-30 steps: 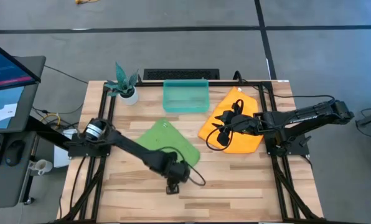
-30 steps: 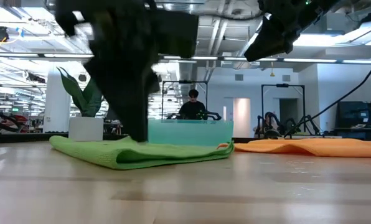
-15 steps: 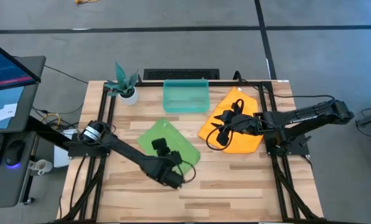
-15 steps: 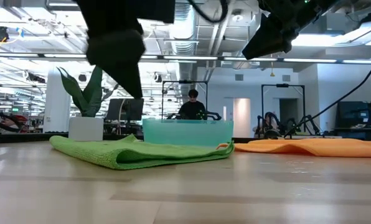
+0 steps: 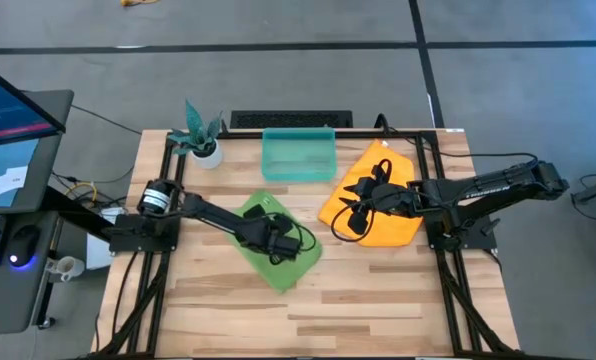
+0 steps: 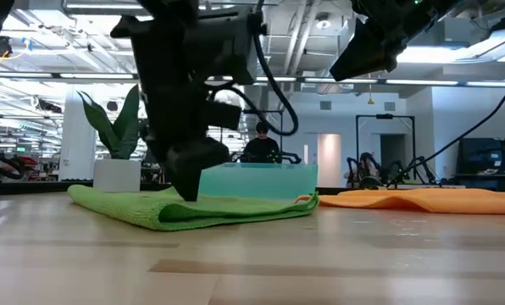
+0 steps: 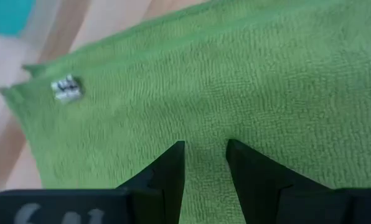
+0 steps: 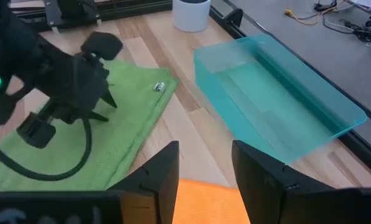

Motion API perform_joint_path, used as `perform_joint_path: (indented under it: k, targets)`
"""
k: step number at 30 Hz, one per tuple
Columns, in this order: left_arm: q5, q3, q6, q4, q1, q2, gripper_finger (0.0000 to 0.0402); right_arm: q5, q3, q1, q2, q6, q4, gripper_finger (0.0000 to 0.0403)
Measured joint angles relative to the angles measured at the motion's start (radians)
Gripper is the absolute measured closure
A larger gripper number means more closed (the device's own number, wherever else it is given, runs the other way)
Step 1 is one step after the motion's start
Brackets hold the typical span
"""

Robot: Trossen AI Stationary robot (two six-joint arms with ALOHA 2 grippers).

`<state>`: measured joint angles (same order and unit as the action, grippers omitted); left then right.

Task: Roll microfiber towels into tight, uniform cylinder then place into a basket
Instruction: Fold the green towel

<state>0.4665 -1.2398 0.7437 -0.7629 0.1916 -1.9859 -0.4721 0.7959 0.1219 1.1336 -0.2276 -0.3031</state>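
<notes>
1. We see the lime green microfiber towel (image 5: 273,240) lying folded flat on the pale wooden slatted table (image 5: 378,300), near the middle and toward the left arm's side, with a small white label (image 7: 67,88) close to one corner.
2. The left gripper (image 7: 205,163) hangs low over the green towel, pointing down at it. Its two dark fingers (image 7: 170,171) stand a little apart with only cloth showing in the gap, so we call this claw open and holding nothing. From the table-level camera we cannot tell whether the tips touch the cloth.
3. The bright orange microfiber towel (image 5: 383,195) is spread flat on the right part of the table, one edge near the basket.
4. The right gripper (image 8: 205,168) hovers raised above the orange towel's inner edge, well clear of the table. Its fingers (image 8: 164,168) are parted and hold nothing.
5. The small rectangular translucent teal plastic basket (image 5: 299,155) stands at the table's far edge, between the two towels, with no towel in it.
6. A white pot with a teal plant (image 5: 204,140) stands at the far left corner, beside the basket but apart from it.
7. A person (image 6: 262,142) shows in the room far behind the table.
</notes>
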Motion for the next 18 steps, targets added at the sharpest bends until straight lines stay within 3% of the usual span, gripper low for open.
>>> perform_joint_path:
  k: [7,14,18]
  targets:
    - [-0.058,0.048,-0.173,0.142,-0.008,0.004,0.0283,0.000,0.000,0.000,0.000,0.000,-0.002,0.0232]
    - [-0.150,0.050,-0.409,0.407,0.029,-0.002,0.0283,0.000,0.000,0.000,0.000,0.000,-0.001,0.0232]
    - [-0.166,0.051,-0.507,0.442,0.046,-0.004,0.0283,0.000,0.000,0.000,0.000,0.000,-0.002,0.0232]
